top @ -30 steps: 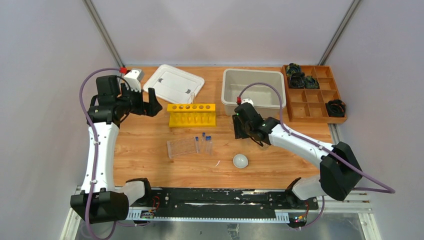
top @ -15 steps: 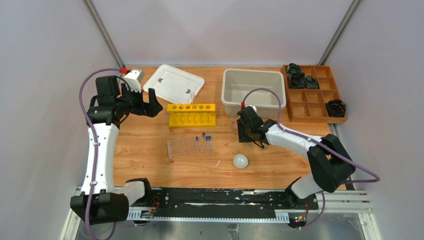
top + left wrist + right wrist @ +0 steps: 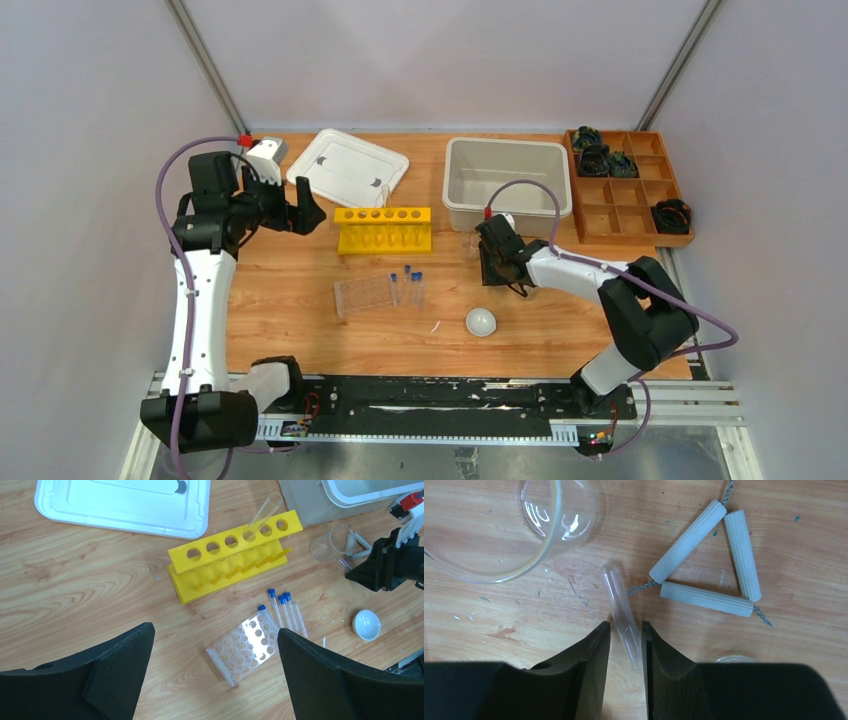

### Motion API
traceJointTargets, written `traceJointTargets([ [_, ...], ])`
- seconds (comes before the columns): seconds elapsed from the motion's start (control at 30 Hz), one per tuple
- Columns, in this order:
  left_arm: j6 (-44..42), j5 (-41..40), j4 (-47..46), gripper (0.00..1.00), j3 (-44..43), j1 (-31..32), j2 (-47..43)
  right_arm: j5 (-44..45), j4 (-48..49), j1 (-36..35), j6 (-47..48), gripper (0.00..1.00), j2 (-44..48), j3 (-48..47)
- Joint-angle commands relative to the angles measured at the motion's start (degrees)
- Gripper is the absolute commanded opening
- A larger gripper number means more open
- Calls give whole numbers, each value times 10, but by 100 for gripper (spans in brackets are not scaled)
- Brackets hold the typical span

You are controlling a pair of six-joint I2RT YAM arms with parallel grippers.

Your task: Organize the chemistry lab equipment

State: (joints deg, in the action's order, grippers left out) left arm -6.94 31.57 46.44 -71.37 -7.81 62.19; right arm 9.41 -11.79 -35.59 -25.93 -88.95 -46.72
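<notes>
Right hand (image 3: 625, 626): fingers narrowly parted, astride a bare glass tube (image 3: 618, 597). The tube lies flat on the tabletop (image 3: 499, 615), just beside the white triangle (image 3: 706, 599), between it and a glass beaker (image 3: 555, 530). A sliver of wood shows at one finger, so the tube is judged not yet clamped.

Tube: light, rigid, smooth, thin-walled. Likely to roll or slip, or to crack under a hard squeeze. Best taken across mid-barrel, gently.

Left hand (image 3: 215, 630): spread wide, empty, well apart from the triangle.
</notes>
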Motion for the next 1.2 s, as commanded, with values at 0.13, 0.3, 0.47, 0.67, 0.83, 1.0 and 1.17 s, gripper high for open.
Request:
traceJointTargets([
  [0.13, -1, 14, -1, 100, -17, -3, -16, -9, 16, 7, -9, 31, -28, 1],
  [0.3, -2, 20, 0, 100, -21, -2, -20, -7, 18, 7, -14, 22, -36, 6],
  [0.47, -3, 25, 5, 100, -23, -2, -22, -28, 21, -2, -22, 0, -13, 24],
  [0.67, -1, 40, 8, 100, -16, -3, -30, -51, -9, -45, -30, 0, 64, 22],
  [0.83, -4, 54, 18, 100, -15, -3, -33, -85, -15, -88, -36, 0, 135, -32],
  [1.0, -26, 87, 30, 100, -2, -3, -52, -165, 42, -116, -43, 0, 150, -105],
  [1.17, -31, 138, 30, 100, 20, -3, -75, -173, 155, -137, -50, 0, 115, -165],
])
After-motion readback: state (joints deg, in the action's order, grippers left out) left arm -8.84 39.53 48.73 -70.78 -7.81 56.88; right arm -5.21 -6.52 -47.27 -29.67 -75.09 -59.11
